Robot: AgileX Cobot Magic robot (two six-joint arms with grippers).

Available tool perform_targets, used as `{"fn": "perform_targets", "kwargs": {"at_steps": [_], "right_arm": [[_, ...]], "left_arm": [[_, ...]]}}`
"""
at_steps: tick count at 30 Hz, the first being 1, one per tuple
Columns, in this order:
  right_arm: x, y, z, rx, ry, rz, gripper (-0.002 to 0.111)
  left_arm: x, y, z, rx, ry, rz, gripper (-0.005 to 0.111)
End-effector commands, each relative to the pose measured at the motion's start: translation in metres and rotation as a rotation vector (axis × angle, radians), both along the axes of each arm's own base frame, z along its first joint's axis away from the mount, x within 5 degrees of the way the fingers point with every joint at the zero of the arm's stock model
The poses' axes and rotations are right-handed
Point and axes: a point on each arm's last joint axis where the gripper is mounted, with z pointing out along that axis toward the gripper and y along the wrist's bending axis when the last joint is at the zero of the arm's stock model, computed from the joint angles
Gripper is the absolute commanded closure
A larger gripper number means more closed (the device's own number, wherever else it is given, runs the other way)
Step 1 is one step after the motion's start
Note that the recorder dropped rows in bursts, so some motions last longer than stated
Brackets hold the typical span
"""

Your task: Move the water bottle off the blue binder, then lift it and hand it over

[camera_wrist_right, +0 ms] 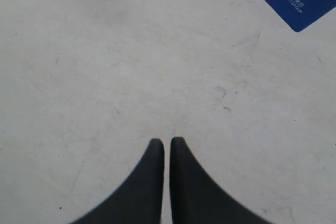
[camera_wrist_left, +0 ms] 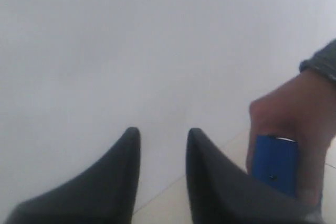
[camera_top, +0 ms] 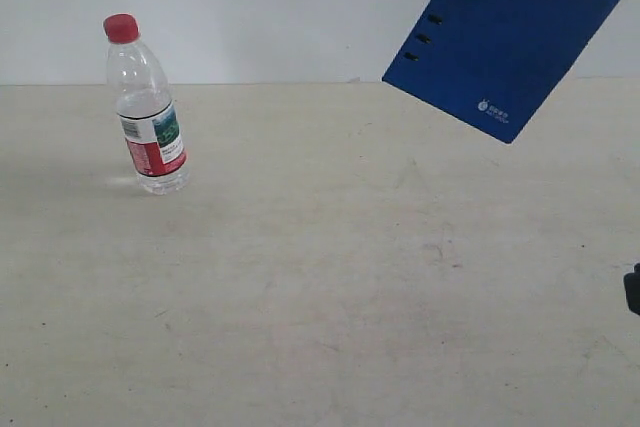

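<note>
Your water bottle point(camera_top: 150, 117) stands upright on the counter point(camera_top: 350, 277), well apart from the blue binder point(camera_top: 510, 37) that a hand point(camera_wrist_left: 294, 114) holds aloft; left gripper point(camera_wrist_left: 163, 132) parted and empty, right gripper point(camera_wrist_right: 167, 141) pinched closed, empty. A glancing approach could topple it

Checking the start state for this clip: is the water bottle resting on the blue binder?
No, the water bottle stands upright on the table while a hand holds the blue binder aloft.
</note>
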Motion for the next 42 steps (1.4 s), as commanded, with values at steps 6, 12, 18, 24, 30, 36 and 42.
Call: {"fn": "perform_targets", "kwargs": {"at_steps": [6, 12, 18, 24, 30, 36, 42], "right_arm": [[-0.001, 0.0, -0.001, -0.001, -0.002, -0.001, 0.109], [0.003, -0.002, 0.002, 0.005, -0.042, -0.033, 0.109], [0.004, -0.002, 0.003, 0.007, -0.053, -0.041, 0.109], [0.004, -0.003, 0.003, 0.012, -0.059, -0.047, 0.109], [0.013, -0.009, 0.013, 0.031, -0.183, -0.145, 0.109], [0.026, -0.026, 0.04, 0.244, -0.412, -0.422, 0.109], [0.015, -0.059, 0.101, 0.408, -0.858, -0.742, 0.109]], "left_arm": [[-0.031, 0.026, 0.034, 0.281, -0.239, 0.084, 0.102], [-0.09, 0.066, 0.103, 0.237, -0.41, 0.201, 0.102], [-0.164, 0.116, 0.115, 0.223, -0.457, 0.328, 0.102], [-0.22, 0.149, 0.047, 0.247, -0.342, 0.337, 0.102], [-0.245, 0.175, -0.037, 0.301, -0.151, 0.43, 0.102], [-0.267, 0.191, -0.075, 0.2, -0.071, 0.477, 0.102], [-0.297, 0.224, -0.065, 0.113, -0.146, 0.673, 0.102]]}}
